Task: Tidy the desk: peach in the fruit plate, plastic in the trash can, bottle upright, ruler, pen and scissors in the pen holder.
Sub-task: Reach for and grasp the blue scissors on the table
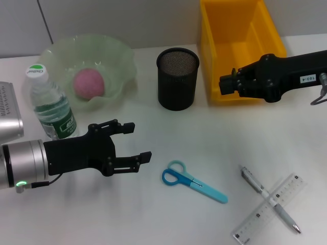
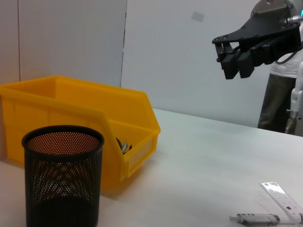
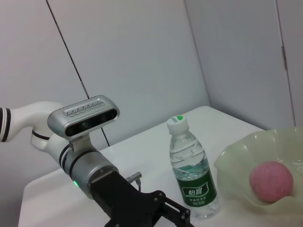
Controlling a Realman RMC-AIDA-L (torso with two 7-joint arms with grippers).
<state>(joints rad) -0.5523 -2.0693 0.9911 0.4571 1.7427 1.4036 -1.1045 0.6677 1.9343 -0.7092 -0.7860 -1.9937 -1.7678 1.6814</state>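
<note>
The peach [image 1: 89, 83] lies in the pale green fruit plate [image 1: 120, 61] at the back left. A water bottle [image 1: 51, 104] with a green label stands upright in front of the plate. My left gripper [image 1: 137, 142] hovers open and empty just right of the bottle. The black mesh pen holder [image 1: 177, 78] stands mid-table. Blue scissors [image 1: 193, 181], a pen [image 1: 271, 199] and a clear ruler [image 1: 271, 208] lie on the table at the front right, the pen crossing the ruler. My right gripper [image 1: 227, 83] hangs over the front of the yellow trash can [image 1: 240, 48]. A crumpled piece of plastic [image 2: 122, 145] shows inside it.
The white table [image 1: 153, 214] runs to a grey wall at the back. A silver camera housing [image 1: 10, 109] sits at the far left edge, beside the bottle.
</note>
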